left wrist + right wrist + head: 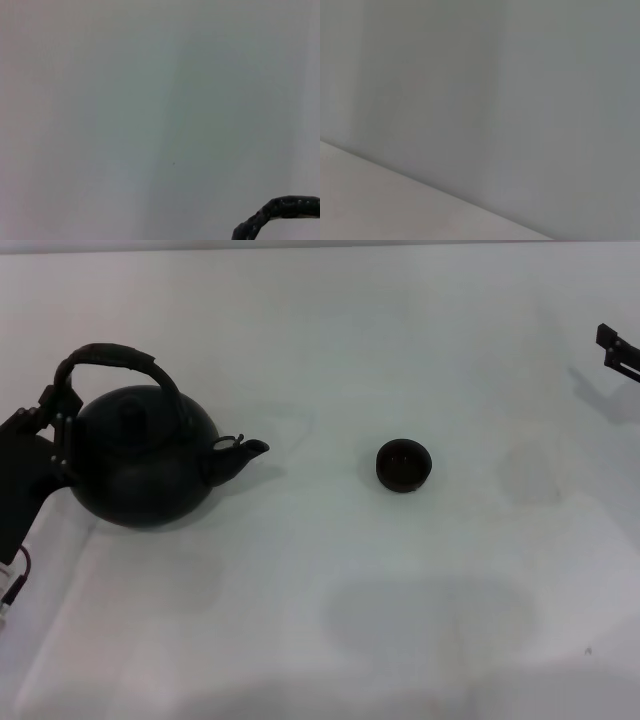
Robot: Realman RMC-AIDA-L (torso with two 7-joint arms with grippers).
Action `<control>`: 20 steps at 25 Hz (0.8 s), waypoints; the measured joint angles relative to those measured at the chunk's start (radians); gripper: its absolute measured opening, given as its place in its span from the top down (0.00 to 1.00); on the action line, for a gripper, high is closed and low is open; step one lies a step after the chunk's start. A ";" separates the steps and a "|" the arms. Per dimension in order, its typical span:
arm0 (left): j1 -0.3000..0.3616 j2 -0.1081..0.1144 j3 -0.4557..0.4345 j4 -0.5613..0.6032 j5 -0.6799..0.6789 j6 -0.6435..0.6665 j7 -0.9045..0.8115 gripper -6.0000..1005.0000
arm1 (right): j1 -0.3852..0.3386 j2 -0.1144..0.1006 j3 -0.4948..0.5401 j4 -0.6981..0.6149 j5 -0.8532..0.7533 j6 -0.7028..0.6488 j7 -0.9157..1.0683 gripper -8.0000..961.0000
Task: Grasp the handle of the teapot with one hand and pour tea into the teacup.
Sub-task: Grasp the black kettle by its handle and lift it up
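The matte black teapot (145, 465) stands upright at the left of the white table in the head view, its short spout (245, 452) pointing right toward the teacup. Its dark arched handle (115, 355) rises over the knobbed lid (133, 410). A stretch of the rough handle also shows in the left wrist view (280, 210). The small dark teacup (403, 464) stands alone near the table's middle, well right of the spout. My left gripper (58, 420) is right against the teapot's left side, at the foot of the handle. My right gripper (612, 348) is parked at the far right edge.
The white table (330, 620) carries only the teapot and the teacup. The right wrist view shows only plain pale surface.
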State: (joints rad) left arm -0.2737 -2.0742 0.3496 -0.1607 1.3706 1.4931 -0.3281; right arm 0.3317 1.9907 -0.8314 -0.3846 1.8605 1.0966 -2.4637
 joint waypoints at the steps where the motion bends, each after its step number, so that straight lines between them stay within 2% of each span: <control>1: 0.000 0.000 0.000 0.001 0.000 -0.001 -0.002 0.87 | -0.001 0.002 0.000 -0.001 0.000 0.000 0.000 0.10; 6: -0.012 0.004 0.014 0.043 0.017 -0.012 -0.075 0.87 | -0.001 0.012 -0.002 -0.004 0.000 0.009 -0.011 0.10; 10: -0.016 0.003 0.023 0.142 0.052 -0.030 -0.187 0.87 | 0.000 0.015 -0.008 0.000 0.000 0.016 -0.013 0.10; 20: -0.049 0.000 0.023 0.328 0.147 -0.123 -0.343 0.87 | 0.000 0.018 -0.001 0.007 0.001 0.054 -0.014 0.10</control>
State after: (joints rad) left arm -0.3226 -2.0740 0.3728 0.1675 1.5180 1.3701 -0.6713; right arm 0.3318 2.0087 -0.8329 -0.3774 1.8610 1.1505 -2.4773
